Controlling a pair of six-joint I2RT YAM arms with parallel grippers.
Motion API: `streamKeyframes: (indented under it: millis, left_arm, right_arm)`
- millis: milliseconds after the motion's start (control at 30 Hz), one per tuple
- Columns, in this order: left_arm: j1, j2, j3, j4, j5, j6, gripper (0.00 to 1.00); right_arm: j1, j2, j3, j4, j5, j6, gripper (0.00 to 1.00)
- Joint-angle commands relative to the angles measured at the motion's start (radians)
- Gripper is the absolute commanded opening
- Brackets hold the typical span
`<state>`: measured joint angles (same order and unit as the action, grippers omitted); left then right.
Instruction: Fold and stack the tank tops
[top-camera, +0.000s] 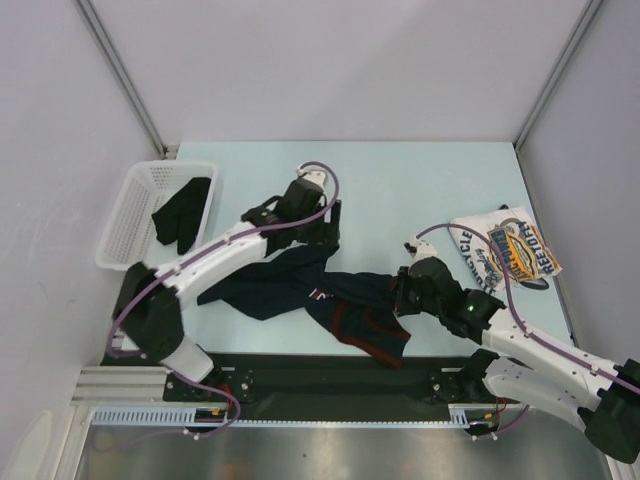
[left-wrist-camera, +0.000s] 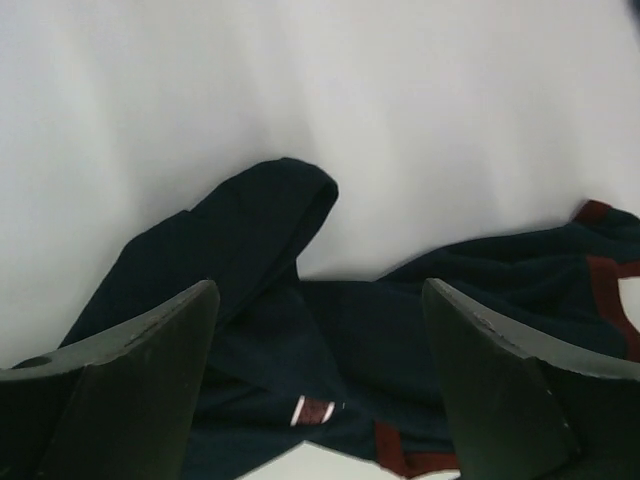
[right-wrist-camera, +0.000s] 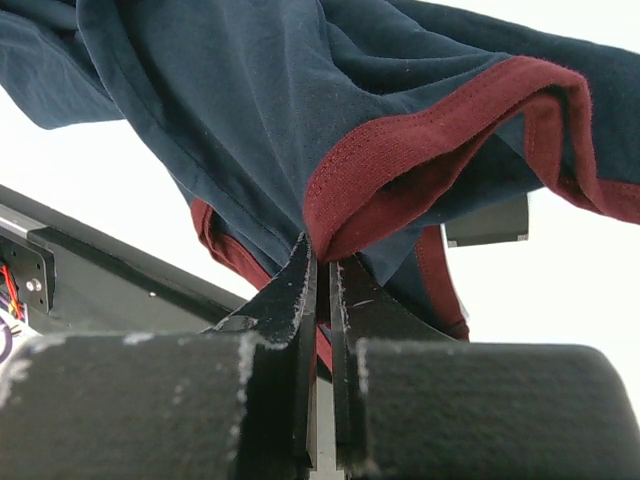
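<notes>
Right tool (right-wrist-camera: 322, 265) pinches the navy tank top (right-wrist-camera: 250, 110) by its dark-red trim, likely to pull it flat for folding, the garment crumpled on the tabletop (top-camera: 400, 190) between it and the open left tool (left-wrist-camera: 320, 300); the white tank top (top-camera: 505, 250) lies just beyond.

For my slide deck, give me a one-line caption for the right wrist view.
Right gripper pinches the navy tank top by its dark-red trim, cloth draped above the fingers.
</notes>
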<state>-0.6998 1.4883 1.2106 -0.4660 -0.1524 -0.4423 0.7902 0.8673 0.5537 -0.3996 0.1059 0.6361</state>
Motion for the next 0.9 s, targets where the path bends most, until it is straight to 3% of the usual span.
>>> streamKeyframes:
  millis: [0,233,433,533,567,633,867]
  left_arm:
    - [-0.01,0.16,0.14,-0.002,0.019,0.036,0.88]
    - [-0.018,0.384,0.254,0.03,0.037,0.021,0.81]
    - [-0.02,0.489,0.3,0.044,0.082,0.005,0.6]
    - [-0.018,0.503,0.293,0.049,0.07,0.002,0.43]
    - [-0.017,0.503,0.293,0.047,0.067,0.007,0.25]
    - [0.009,0.494,0.325,-0.011,-0.004,0.002,0.01]
    - [0.17,0.183,0.293,-0.06,-0.067,0.008,0.0]
  right_arm:
    - [0.004,-0.021,-0.008,0.004,0.023,0.013,0.02]
    - [0.004,-0.013,-0.014,0.019,0.009,0.02,0.02]
    - [0.004,-0.014,-0.014,0.016,0.012,0.013,0.02]
    - [0.001,-0.014,-0.012,0.016,0.014,0.01,0.02]
    - [0.001,-0.013,-0.011,0.018,0.015,0.008,0.02]
    - [-0.009,-0.005,-0.006,0.021,0.015,0.004,0.02]
    - [-0.147,0.101,0.162,-0.004,-0.029,-0.093,0.0]
